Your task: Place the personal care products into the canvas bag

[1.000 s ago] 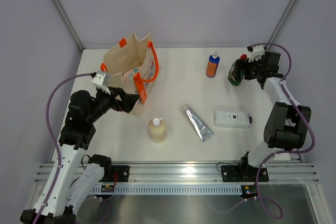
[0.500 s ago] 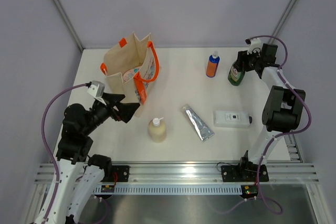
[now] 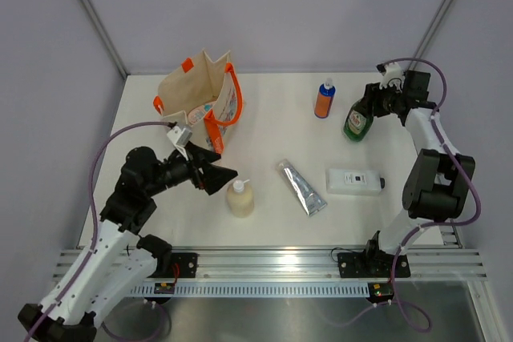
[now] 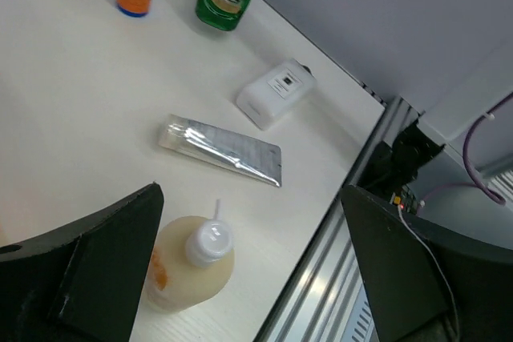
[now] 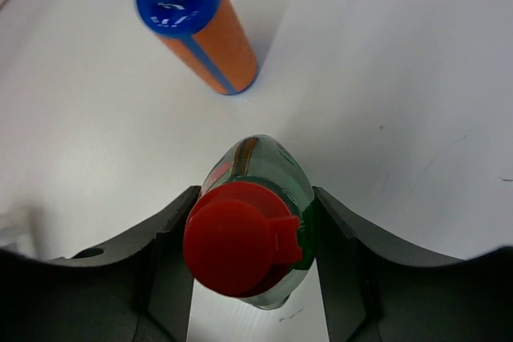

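Note:
My right gripper (image 3: 373,102) is shut on the neck of the green red-capped bottle (image 3: 356,122), which leans at the back right. In the right wrist view both fingers (image 5: 172,234) press the bottle (image 5: 260,166) just under its red cap. The orange blue-topped bottle (image 3: 324,100) stands just left of it. My left gripper (image 3: 222,175) is open, its jaws wide apart, just left of the cream pump bottle (image 3: 240,197), apart from it. The silver tube (image 3: 301,187) and flat white black-capped bottle (image 3: 353,180) lie mid-table. The canvas bag (image 3: 196,98) stands at the back left.
The table's front edge with its metal rail (image 4: 337,278) runs close beside the pump bottle (image 4: 188,266). Grey walls close the back and sides. The bag's orange handles (image 3: 234,94) hang down outside its sides.
My right gripper has shut on the green bottle and tipped it slightly towards the table's middle. My left arm has swung away from the bag, rightwards to the pump bottle.

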{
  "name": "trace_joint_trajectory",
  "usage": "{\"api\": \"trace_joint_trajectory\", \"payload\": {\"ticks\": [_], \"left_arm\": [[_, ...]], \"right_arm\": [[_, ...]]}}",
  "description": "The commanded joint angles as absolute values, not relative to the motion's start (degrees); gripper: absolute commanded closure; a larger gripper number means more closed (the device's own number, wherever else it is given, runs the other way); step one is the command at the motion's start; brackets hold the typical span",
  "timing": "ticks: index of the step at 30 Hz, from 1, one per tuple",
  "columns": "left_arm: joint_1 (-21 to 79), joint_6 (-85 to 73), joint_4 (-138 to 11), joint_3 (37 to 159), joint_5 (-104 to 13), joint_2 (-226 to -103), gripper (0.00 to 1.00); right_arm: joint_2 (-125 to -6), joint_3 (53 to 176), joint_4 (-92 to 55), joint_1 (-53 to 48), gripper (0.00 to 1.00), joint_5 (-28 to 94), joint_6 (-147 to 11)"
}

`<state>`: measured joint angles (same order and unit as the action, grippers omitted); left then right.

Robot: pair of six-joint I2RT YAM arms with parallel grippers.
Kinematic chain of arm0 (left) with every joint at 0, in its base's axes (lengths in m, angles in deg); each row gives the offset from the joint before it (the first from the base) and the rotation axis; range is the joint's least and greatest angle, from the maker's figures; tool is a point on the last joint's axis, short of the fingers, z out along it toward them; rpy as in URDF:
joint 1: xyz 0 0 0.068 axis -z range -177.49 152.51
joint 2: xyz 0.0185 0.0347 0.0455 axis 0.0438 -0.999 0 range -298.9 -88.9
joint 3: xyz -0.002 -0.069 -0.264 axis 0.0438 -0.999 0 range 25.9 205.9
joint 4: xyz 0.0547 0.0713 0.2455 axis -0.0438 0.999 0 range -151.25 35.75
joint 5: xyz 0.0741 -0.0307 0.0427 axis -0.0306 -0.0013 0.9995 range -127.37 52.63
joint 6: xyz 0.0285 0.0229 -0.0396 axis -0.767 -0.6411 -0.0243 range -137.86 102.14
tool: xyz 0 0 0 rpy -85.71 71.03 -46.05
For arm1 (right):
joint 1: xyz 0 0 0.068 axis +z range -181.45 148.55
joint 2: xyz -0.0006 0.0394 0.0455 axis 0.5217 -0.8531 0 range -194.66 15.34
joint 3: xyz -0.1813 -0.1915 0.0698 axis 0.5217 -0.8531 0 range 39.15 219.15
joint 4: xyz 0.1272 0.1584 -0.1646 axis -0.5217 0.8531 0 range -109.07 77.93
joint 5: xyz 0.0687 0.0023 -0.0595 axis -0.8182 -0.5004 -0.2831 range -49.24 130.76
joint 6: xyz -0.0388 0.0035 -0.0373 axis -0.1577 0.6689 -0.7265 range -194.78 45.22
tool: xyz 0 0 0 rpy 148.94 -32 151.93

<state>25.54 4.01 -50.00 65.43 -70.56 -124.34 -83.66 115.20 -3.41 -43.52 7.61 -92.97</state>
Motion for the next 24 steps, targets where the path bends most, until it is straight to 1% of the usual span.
{"api": "trace_joint_trajectory", "payload": {"ticks": [1,2,3,6,9,12,14,17,19,24], "left_arm": [[33.08,0.09,-54.39,70.44,-67.43,-129.21,0.01],[35.80,-0.45,-55.87,70.98,-67.51,-130.72,0.01],[36.78,-1.93,-56.93,71.33,-69.08,-132.22,0.01],[39.51,-3.35,-62.81,72.39,-72.42,-138.72,0.01],[41.79,-5.02,-69.05,74.49,-75.23,-146.36,0.01],[43.55,-5.38,-73.63,79.06,-78.83,-155.67,0.01],[44.87,-5.11,-75.39,83.09,-79.11,-161.90,0.01],[46.63,-5.81,-75.57,86.79,-78.94,-166.84,0.01],[47.86,-5.73,-75.40,89.70,-78.76,-170.45,0.01],[50.94,-5.03,-77.06,91.38,-81.48,-174.76,0.01]], "right_arm": [[-69.58,116.58,-1.51,-43.84,1.00,-3.61,-90.07],[-67.82,116.23,-0.19,-43.84,1.00,-6.23,-89.72],[-64.41,115.53,3.05,-43.84,1.00,-11.39,-89.63],[-58.34,113.77,9.29,-43.58,1.00,-21.86,-89.28],[-52.45,111.31,14.48,-41.56,1.00,-28.39,-90.42],[-47.44,109.46,16.26,-36.91,1.00,-29.99,-89.29],[-45.75,108.32,15.12,-32.88,1.00,-29.90,-87.09],[-43.81,106.74,11.97,-28.74,1.00,-29.99,-82.96],[-43.64,106.30,9.76,-27.67,1.00,-30.17,-80.49],[-45.30,106.56,7.13,-25.39,1.00,-31.13,-78.66]]}}
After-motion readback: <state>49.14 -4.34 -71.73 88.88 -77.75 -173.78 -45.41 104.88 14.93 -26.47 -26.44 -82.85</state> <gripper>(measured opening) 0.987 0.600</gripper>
